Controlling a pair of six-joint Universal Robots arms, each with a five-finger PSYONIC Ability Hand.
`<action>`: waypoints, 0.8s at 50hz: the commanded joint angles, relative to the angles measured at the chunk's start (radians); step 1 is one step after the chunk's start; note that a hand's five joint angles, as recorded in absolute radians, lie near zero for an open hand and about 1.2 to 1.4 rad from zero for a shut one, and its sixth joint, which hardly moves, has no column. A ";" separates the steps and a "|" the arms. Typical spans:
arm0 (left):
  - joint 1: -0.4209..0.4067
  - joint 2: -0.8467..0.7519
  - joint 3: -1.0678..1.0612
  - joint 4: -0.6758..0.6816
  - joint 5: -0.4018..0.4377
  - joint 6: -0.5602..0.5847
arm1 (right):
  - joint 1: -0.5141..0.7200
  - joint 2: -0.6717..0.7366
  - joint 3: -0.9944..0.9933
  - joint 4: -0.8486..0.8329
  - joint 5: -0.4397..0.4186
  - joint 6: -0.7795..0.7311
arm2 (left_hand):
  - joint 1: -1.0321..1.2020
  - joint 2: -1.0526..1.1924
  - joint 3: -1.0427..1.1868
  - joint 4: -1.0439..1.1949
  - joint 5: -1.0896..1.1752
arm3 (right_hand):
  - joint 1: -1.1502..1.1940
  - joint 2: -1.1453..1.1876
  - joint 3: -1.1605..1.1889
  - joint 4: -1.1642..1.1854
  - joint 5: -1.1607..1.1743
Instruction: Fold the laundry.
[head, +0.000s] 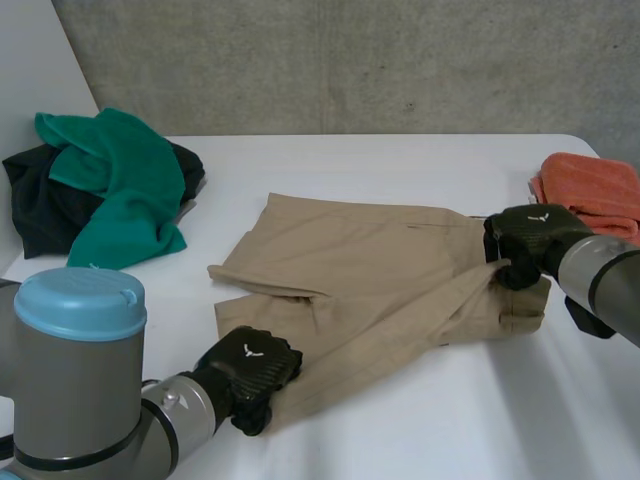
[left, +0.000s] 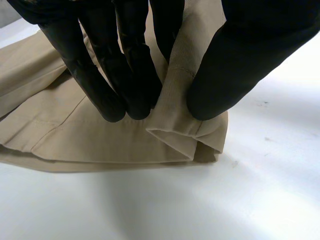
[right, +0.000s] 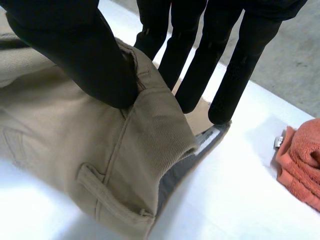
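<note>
Holding the tan trousers (head: 370, 270) at both ends, the robot looks partway through this one piece. The left hand (head: 250, 370) pinches the leg hem (left: 180, 125) between its fingers (left: 107, 85) and its thumb. The right hand (head: 530, 240) grips the waistband (right: 150, 130), with its thumb on top and its fingers (right: 240, 65) on the other side. The trousers lie flat on the desk (head: 450, 420) between the two hands, and the two legs seem to lie side by side. So the long fold doesn't look done yet, and the cloth is a bit crooked and bumpy. My guess is that the ends have yet to be brought together to make it small. An orange towel (head: 595, 190) sits just beyond the right hand's fingers and looks neatly folded. Well away from the left hand's fingers, a green cloth (head: 120, 185) and a black cloth (head: 40, 200) lie in a messy heap, so they seem to be waiting their turn. The desk is white and smooth, and the trousers should slide on it easily. A grey wall (head: 350, 60) stands behind it.
</note>
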 joint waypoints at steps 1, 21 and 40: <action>0.012 0.102 -0.039 -0.041 0.081 0.034 | -0.057 -0.066 0.115 0.218 -0.133 -0.403 | 0.243 0.205 0.212 0.205 0.232 | 0.272 0.233 0.203 0.199 0.203; 0.107 -0.054 0.281 -0.182 0.098 0.303 | -0.050 0.067 0.010 0.145 -0.127 -0.487 | 0.243 0.205 0.212 0.205 0.232 | 0.272 0.233 0.203 0.199 0.203; 0.087 -0.707 1.171 0.110 -0.095 0.286 | 0.004 0.444 -0.250 -0.603 0.029 -0.425 | 0.243 0.205 0.212 0.205 0.232 | 0.272 0.233 0.203 0.199 0.203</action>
